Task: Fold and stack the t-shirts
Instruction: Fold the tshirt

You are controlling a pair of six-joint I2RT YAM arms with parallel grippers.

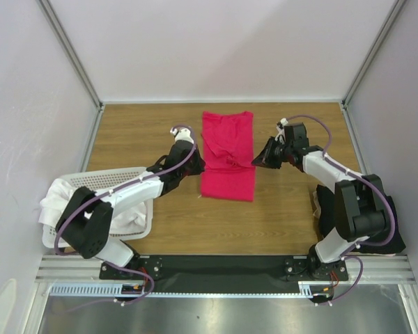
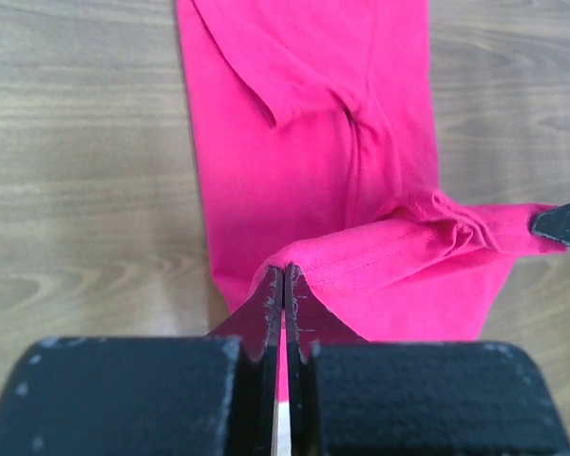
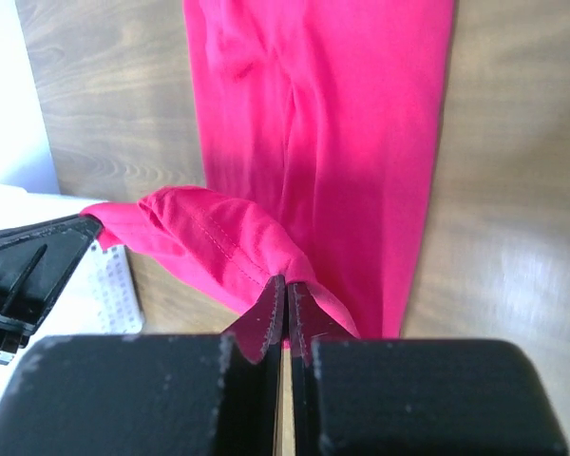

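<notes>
The pink t-shirt [image 1: 228, 156] lies in the middle of the tabletop [image 1: 139, 132] as a narrow strip, with its long axis running near to far. In the left wrist view a sleeve edge shows toward the far end of the pink t-shirt [image 2: 304, 171], so the shoulders sit far. I can't pick out the neck opening from any angle. There is no label, brand or writing to read anywhere on it.

About halfway along the strip, a stitched hem band is raised off the layers below and stretched across, left to right. The left tool [image 1: 198, 165] has its fingers pressed together on the left end of that band, and its own camera shows the left tool [image 2: 283, 285] pinching pink cloth right at the tips. The right tool [image 1: 256, 161] does the same on the right end, and the right tool [image 3: 285, 290] is clamped on a rolled bunch of fabric. The pink t-shirt [image 3: 342, 142] runs away flat beyond it.

Each tool hides the bit of hem it grips, and both wrist views cut the strip off at the frame edge.

Near left stands the basket [image 1: 111, 174], with white shirts [image 1: 56, 202] spilling over its left rim and partly covered by the left arm. How many there are is hard to tell.
</notes>
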